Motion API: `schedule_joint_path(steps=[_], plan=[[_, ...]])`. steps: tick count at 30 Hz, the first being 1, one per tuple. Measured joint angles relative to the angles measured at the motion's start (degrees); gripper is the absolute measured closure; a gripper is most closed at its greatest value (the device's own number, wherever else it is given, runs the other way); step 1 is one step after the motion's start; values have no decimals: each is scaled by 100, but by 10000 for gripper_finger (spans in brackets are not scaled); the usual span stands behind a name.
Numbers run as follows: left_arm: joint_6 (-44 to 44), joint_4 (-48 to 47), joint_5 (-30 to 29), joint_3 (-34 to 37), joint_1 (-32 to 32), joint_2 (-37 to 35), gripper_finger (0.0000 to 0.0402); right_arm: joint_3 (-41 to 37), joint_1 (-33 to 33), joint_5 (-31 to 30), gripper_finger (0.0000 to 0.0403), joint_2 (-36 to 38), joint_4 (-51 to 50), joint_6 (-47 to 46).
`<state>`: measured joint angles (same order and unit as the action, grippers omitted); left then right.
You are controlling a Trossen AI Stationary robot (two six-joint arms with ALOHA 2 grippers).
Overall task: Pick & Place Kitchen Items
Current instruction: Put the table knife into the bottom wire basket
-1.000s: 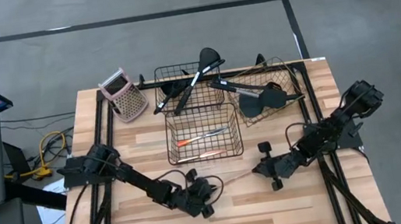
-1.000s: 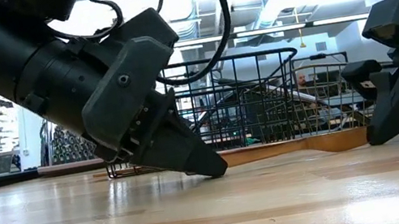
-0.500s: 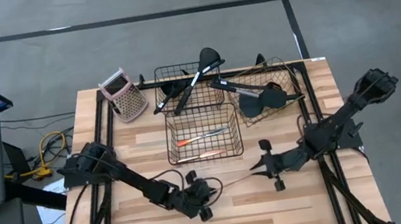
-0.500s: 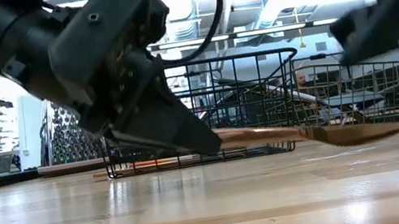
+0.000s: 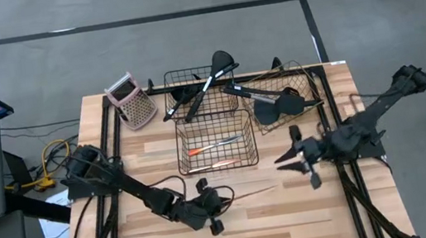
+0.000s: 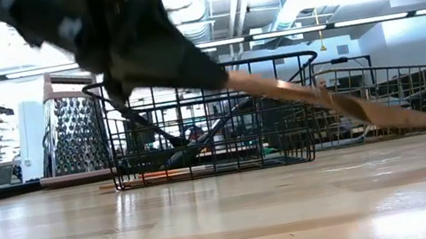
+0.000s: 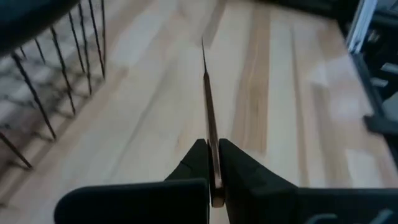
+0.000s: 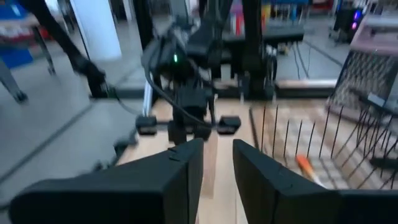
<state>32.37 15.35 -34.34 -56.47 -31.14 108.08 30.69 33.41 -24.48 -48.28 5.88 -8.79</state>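
1. Copper utensil (image 5: 250, 193): thin, lower centre of the high view, clamped at 1 end in the left gripper (image 5: 216, 204), blade end free and off the table (image 5: 151, 153).
2. Low view: utensil (image 6: 324, 100) slants down toward the right.
3. Right gripper (image 5: 284, 159): right of centre, fingers apart, holding nothing, clear of the utensil.
4. Centre basket (image 5: 215, 142): 2 pieces inside, one orange-handled.
5. Black utensils (image 5: 200, 87) in the upper baskets (image 5: 192, 90).
6. Grater (image 5: 130, 102): upper left.
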Motion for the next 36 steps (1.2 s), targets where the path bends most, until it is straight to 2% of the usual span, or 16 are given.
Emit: schedule_joint_path(steps=[4,10,18,22,26,29,36], plan=[[-363,9,-285,-8,-80,-384,401,308,0,-31,316,546,-320,158],[-924,10,-747,-15,-81,-881,401,523,0,-410,320,1091,-747,399],[-1069,-58,-728,-13,11,-858,401,532,-6,-560,330,1208,-990,419],[-1080,-39,-772,-13,9,-858,401,536,-22,-587,330,859,-1463,116],[-1067,-36,-779,-13,9,-858,401,529,-20,-518,314,132,-1637,69],[-1065,-26,-781,-13,9,-858,401,529,-20,-280,287,-441,-1218,171],[-978,11,-783,-13,9,-858,401,532,-17,-169,204,-1433,57,188]])
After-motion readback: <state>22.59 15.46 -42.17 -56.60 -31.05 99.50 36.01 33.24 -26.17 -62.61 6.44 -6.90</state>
